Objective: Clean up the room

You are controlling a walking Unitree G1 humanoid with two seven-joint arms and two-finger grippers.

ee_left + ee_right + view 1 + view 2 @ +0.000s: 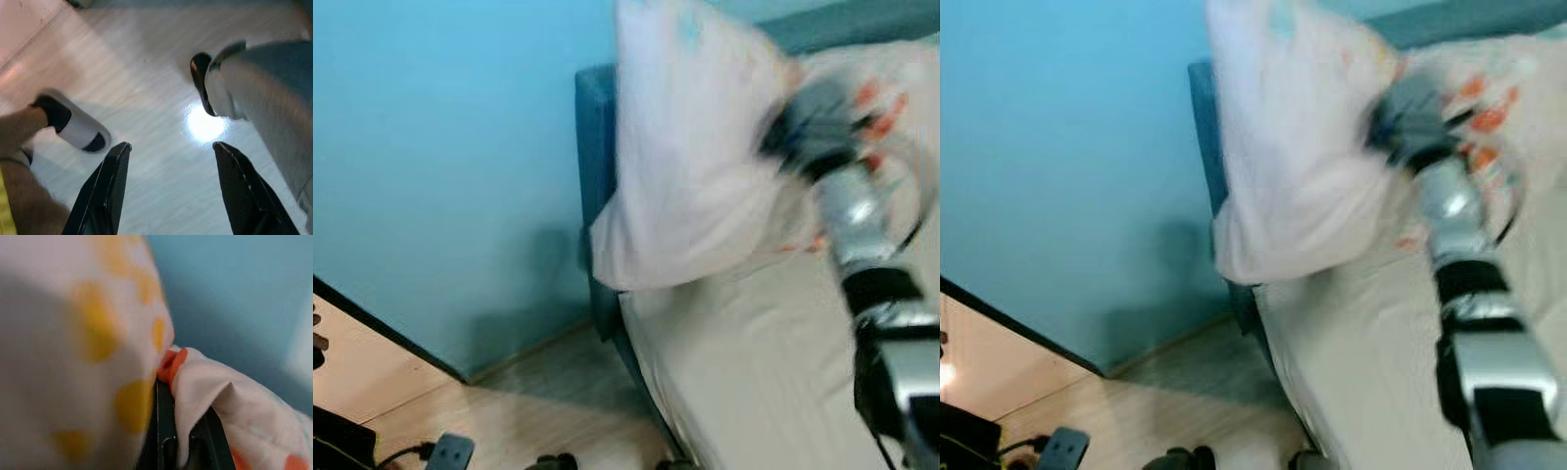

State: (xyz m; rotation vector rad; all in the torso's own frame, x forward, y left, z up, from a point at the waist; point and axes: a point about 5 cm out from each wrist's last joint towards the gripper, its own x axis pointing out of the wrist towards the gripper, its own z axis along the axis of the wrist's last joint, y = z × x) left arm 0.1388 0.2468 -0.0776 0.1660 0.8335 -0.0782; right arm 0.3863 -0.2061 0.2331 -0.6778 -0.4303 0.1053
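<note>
our right gripper [183, 431] clenches the white pillow with orange and yellow dots [695, 157] above the beige mattress [764, 372]. our left gripper [168, 191] hangs released over pale floor [151, 88].

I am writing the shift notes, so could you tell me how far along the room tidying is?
Done: the bed sheet looks smooth. In hand: the right gripper is shut on a fold of the spotted pillow, held up by the headboard. Left: setting it down. The left gripper hangs open over the floor, near a person's slippered foot.
</note>
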